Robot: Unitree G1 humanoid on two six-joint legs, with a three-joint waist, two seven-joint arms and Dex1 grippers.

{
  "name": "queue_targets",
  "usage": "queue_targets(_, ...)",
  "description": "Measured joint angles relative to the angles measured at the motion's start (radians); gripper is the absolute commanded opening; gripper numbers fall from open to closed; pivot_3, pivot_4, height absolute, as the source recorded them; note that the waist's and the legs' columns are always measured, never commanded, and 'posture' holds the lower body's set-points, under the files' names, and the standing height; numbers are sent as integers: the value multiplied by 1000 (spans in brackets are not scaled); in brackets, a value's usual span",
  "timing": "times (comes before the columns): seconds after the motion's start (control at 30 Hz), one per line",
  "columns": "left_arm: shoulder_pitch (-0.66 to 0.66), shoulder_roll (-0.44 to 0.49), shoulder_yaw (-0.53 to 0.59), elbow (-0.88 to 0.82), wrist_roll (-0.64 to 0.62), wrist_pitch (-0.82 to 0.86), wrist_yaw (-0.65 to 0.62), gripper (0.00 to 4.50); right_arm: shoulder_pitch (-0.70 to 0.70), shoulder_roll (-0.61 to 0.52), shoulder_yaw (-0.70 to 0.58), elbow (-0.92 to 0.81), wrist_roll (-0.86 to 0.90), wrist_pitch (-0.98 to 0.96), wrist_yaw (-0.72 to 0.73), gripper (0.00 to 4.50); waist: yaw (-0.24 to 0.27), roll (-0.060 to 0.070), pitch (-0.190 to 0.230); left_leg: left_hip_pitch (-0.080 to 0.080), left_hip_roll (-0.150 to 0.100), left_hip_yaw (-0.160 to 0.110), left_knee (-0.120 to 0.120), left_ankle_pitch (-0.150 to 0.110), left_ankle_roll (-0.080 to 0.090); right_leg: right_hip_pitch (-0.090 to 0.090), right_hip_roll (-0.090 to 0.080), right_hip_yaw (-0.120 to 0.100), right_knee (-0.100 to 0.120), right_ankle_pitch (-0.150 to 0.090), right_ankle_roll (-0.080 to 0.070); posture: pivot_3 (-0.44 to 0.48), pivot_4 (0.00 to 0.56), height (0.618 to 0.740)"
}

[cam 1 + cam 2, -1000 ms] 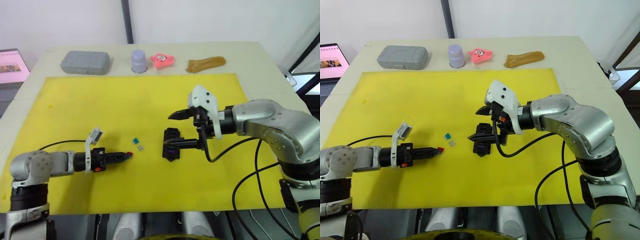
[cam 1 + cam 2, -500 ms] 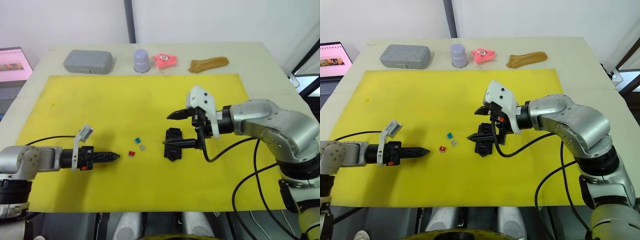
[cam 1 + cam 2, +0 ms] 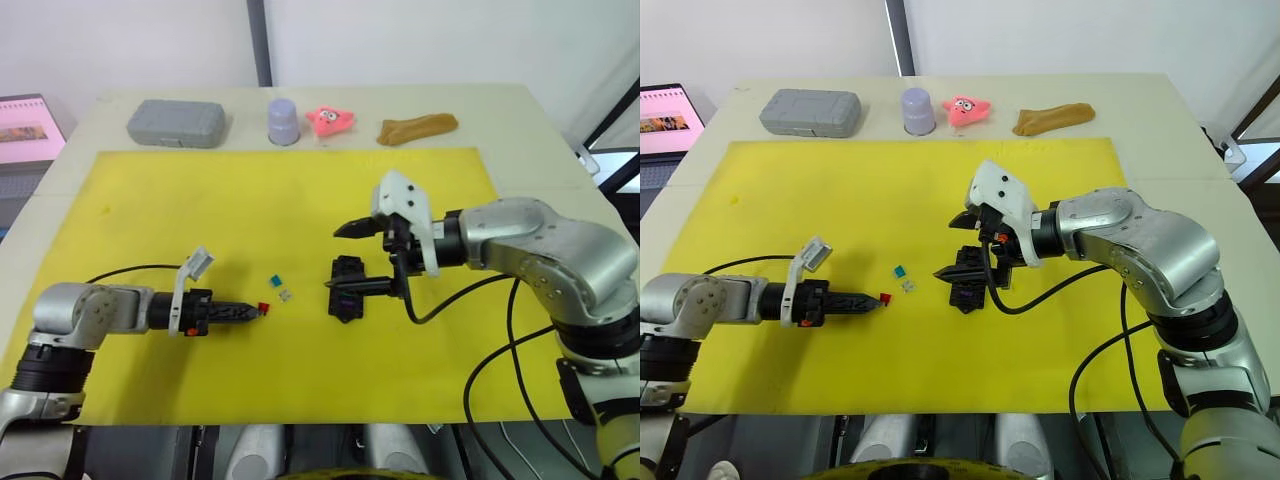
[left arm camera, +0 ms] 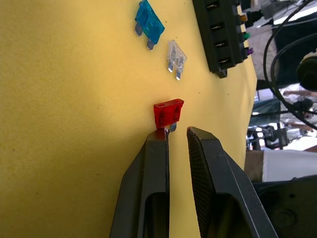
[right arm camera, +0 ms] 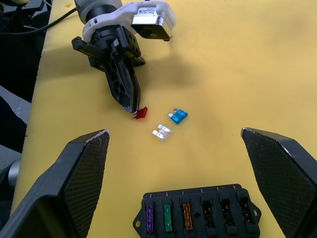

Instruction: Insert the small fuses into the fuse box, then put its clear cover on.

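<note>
Fuses come first, and by my count I am about halfway through them. My fuse box (image 5: 199, 215) lies flat on the yellow mat (image 3: 150, 200), near its middle, and my right wrist view shows three slots filled: a purple fuse (image 5: 150, 219), a green fuse (image 5: 167, 218) and an amber fuse (image 5: 186, 216) side by side. The three slots beside them look empty.

Three loose fuses lie on the mat between my left gripper and the box. The red fuse (image 4: 168, 113) is nearest to me, with the clear fuse (image 4: 176, 57) and the blue fuse (image 4: 149, 28) further on toward the box, close together but not touching.

My left gripper (image 4: 177, 133) is low over the mat with its fingers nearly together, a narrow gap between them. One fingertip touches a metal leg of the red fuse, but I cannot tell whether I truly have hold of it; its body sticks out past my tips.

My right gripper (image 3: 348, 257) hangs spread wide just above the fuse box, holding nothing.

So I judge three fuses left to seat, then the cover. I cannot make out the clear cover anywhere.
</note>
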Motion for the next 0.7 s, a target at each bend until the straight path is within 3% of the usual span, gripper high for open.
queue_targets(0.23,12,-22,12,-1,5,-14,24,671,0,0,0,-3,0,0,-6,4500,2,0,0,0,-1,0,0,0,0,1,0,0,0,0,0,0,150,740)
queue_targets(0.53,102,-23,113,-55,-50,33,75,671,0,-2,0,-10,-1,0,-6,4500,-9,0,0,1,1,0,-1,0,0,-1,0,0,0,0,0,0,150,740)
queue_targets(0.7,116,-69,153,-84,-73,58,137,671,0,-2,0,-10,-2,-9,-3,4500,-3,0,0,0,0,0,-1,0,0,0,0,0,0,0,0,0,150,740)
